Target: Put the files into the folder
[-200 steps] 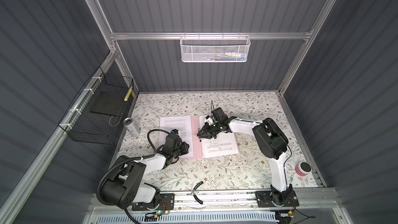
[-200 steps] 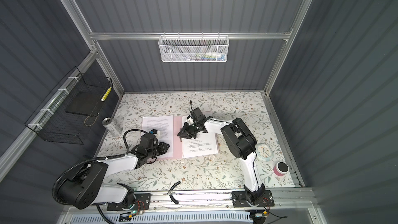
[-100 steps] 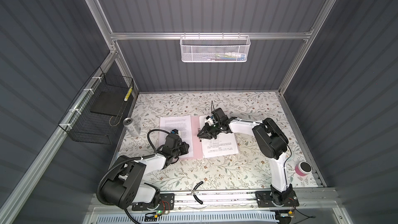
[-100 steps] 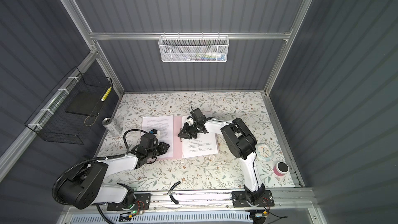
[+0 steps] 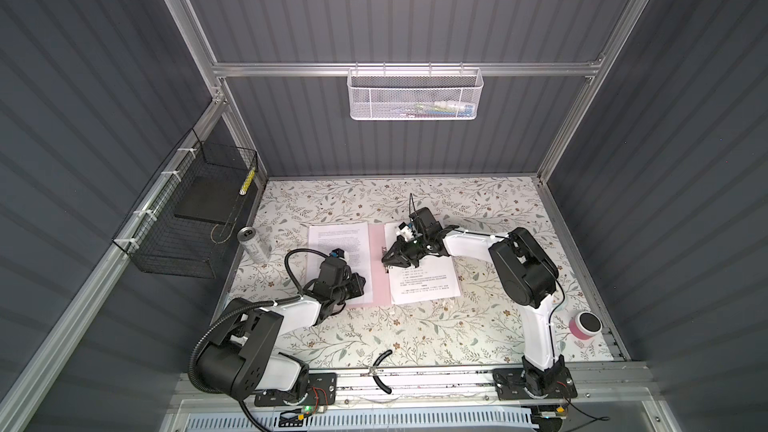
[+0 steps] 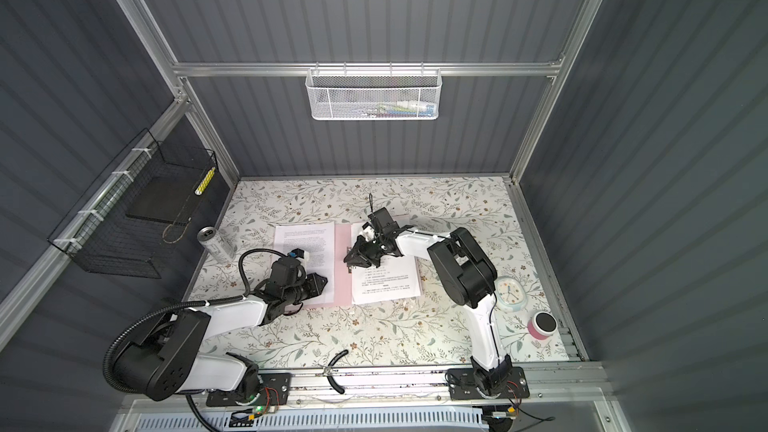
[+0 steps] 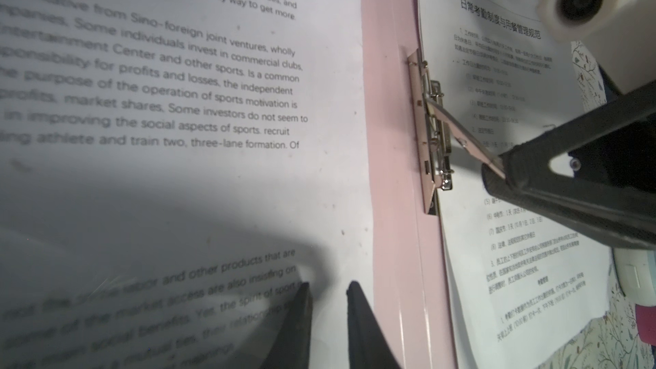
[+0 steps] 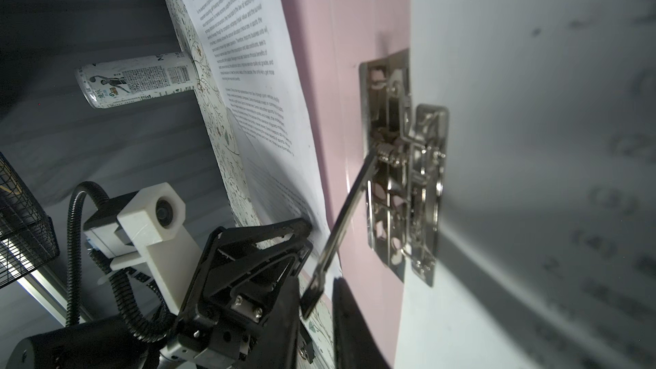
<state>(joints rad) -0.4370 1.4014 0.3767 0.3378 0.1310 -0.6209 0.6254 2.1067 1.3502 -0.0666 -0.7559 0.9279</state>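
The pink folder point(image 5: 378, 268) lies open and flat on the table. One page point(image 5: 338, 238) lies loose on its left cover. The left gripper point(image 7: 328, 298) sits low on that page's near corner. Its fingers are only a little apart, with nothing between them. If it pushes hard, the page could wrinkle or slide off the cover.

In the middle is the metal clip point(image 7: 431, 129). Its lever point(image 7: 461, 138) is lifted, and the right gripper point(image 8: 319, 301) pinches the lever's end. I think the thin lever could slip out and snap down too soon. The right page point(image 5: 424, 284) lies by the clip, and a tug could shift it.
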